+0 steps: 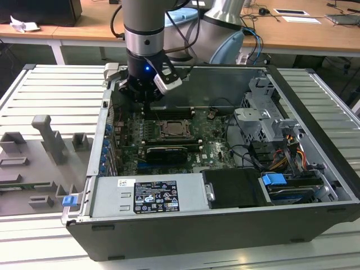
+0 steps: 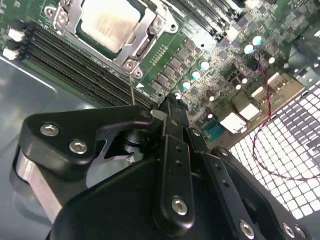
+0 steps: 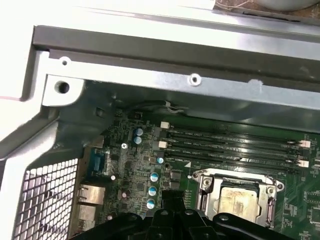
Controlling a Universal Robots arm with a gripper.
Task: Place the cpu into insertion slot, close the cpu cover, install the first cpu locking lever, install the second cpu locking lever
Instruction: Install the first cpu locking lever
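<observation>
The gripper (image 1: 147, 97), fingers pressed together and holding nothing, hangs beside the slot (image 1: 173, 128). To its right the cpu (image 2: 109, 21) sits seated, cover (image 2: 145, 37) apparently down. The lever step seems next, calling for a precise hook.

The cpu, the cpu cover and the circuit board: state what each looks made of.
The cpu has a pale, matte metal top, dull sheen with faint smudges. The cpu cover looks like bright stamped steel, glinting at its edges and screws. The circuit board seems a green lacquered laminate, glossy between soldered parts. The gripper hangs beside them.
</observation>
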